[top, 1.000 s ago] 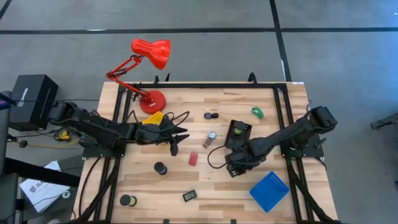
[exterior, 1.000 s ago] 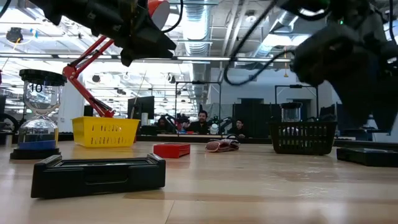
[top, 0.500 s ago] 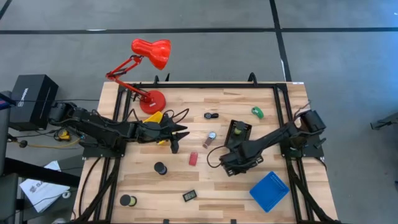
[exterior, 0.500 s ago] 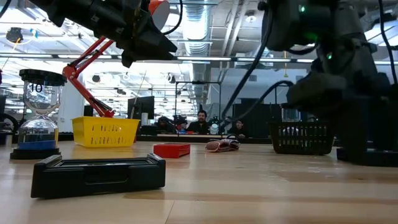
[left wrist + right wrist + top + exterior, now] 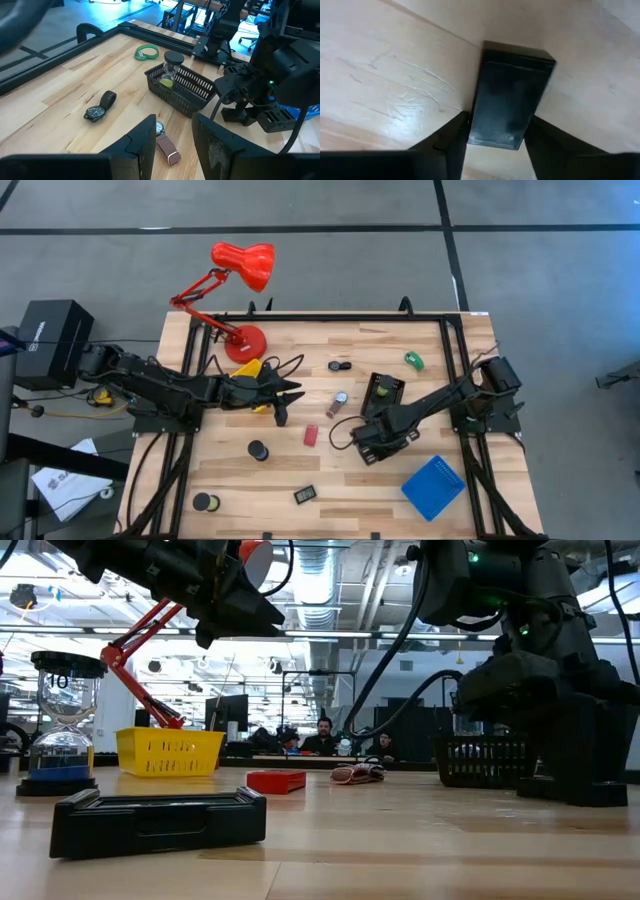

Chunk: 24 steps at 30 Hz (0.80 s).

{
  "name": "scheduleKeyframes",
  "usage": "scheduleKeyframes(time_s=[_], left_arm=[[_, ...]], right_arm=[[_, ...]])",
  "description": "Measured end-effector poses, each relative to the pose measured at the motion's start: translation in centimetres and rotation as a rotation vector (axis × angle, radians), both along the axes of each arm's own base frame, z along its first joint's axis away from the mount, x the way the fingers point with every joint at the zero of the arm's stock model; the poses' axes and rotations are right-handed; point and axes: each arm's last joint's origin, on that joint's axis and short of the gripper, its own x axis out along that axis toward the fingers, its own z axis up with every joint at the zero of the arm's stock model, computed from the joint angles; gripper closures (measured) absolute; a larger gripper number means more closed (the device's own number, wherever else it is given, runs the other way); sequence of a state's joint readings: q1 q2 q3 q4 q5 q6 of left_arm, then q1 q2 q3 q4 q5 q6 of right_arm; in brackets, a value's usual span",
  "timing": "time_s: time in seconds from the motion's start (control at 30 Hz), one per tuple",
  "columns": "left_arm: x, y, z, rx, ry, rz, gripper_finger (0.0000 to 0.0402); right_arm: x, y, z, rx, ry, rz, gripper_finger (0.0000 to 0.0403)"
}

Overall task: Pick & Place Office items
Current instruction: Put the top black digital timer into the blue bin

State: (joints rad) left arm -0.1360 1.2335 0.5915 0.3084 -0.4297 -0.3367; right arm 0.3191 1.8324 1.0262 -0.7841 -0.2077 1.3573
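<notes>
Lowered since before, the right claw (image 5: 495, 145) brackets a black block (image 5: 512, 95), its long axis running straight out between the fingers.

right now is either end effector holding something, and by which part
The right end effector straddles a black block at its near end; a firm grip cannot be told. The left end effector holds nothing.

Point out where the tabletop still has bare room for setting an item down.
Free: the strip between the black disc and the blue tray, broken only by a small black block. Crowded: mid-table around the black basket and both grippers.
</notes>
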Motion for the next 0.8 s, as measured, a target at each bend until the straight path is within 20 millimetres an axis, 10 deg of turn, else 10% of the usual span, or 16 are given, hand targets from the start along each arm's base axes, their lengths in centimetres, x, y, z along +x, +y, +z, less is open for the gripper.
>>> scheduleKeyframes(time_s=[0.5,0.8], left_arm=[[-0.1,-0.1,-0.1,0.001,0.013,-0.004,0.0279],[-0.1,-0.5,-0.2,0.003,0.022,-0.02,0.0279]], right_arm=[[1.9,2.4,5.3,0.188,-0.081,0.193,0.0259],[-1.3,5.5,10.9,0.23,0.228,0.119,0.0247]])
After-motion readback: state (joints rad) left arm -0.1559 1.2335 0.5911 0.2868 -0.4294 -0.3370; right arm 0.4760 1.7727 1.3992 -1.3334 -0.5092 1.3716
